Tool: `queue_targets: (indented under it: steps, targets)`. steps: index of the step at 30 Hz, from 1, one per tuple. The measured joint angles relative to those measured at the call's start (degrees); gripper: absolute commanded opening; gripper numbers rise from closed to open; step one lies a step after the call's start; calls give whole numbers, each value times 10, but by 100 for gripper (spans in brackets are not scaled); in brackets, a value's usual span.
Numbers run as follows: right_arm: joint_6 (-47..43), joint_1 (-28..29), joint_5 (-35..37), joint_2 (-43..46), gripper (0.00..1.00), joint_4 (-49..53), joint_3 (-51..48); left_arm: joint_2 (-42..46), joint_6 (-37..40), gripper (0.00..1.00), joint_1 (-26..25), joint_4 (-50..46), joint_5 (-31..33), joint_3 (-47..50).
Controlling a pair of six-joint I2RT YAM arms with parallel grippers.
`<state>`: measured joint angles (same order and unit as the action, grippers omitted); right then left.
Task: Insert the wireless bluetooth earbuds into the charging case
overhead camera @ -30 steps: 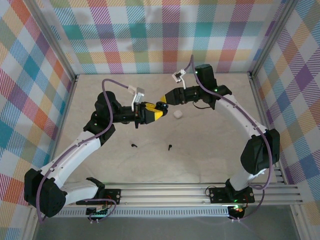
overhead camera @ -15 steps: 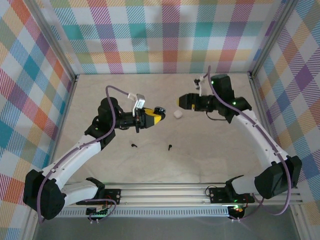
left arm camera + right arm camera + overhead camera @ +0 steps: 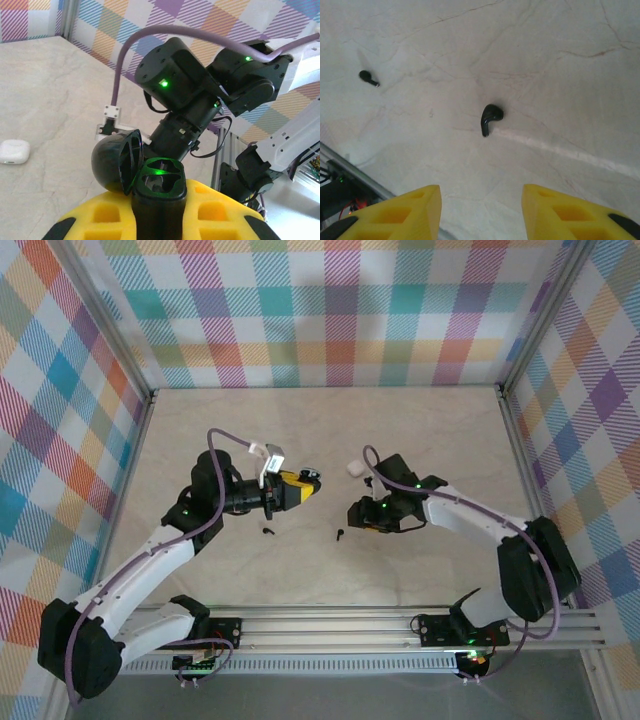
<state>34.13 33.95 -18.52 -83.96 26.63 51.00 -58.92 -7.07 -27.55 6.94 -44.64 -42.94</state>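
Beige marble-look table (image 3: 430,430): pale veined top, ringed by bright plaid cloth walls (image 3: 340,310).
Left arm (image 3: 150,552): white with black joints, reaching in from the near left corner toward the middle of the table.
Right arm (image 3: 470,525): bent low across the right half, wrist turned toward the centre, green lights glowing on its joints.
Left gripper (image 3: 305,486): yellow fingers (image 3: 107,217) clamped on either side of a small glossy black charging case (image 3: 159,192), held up off the table.
Right gripper (image 3: 480,200): yellow fingers parted with nothing between them, pointing down at the table.
Case lid (image 3: 117,162): rounded, swung wide open to one side, so the moulded seats inside face out.
White rounded case (image 3: 354,469): lying shut on the table between the two grippers, apart from both.
Black stemmed earbud (image 3: 490,117): loose on the table just ahead of the right gripper's open fingers, stem pointing back toward them.
Second black earbud (image 3: 368,77): loose on the table too, off toward the left arm, near its gripper and well apart from the first.
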Motion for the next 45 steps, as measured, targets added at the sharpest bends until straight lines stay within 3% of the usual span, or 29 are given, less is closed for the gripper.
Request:
queue_targets:
  steps: [11, 30, 45]
  targets:
    - [26, 42, 51, -117, 36, -33, 27, 22, 8, 0, 1, -21, 16, 24]
    - [64, 82, 118, -167, 35, 48, 130, 62, 25, 0, 3, -43, 27, 38]
    - [75, 93, 126, -215, 32, 78, 154, 67, 33, 0, 4, -54, 28, 40]
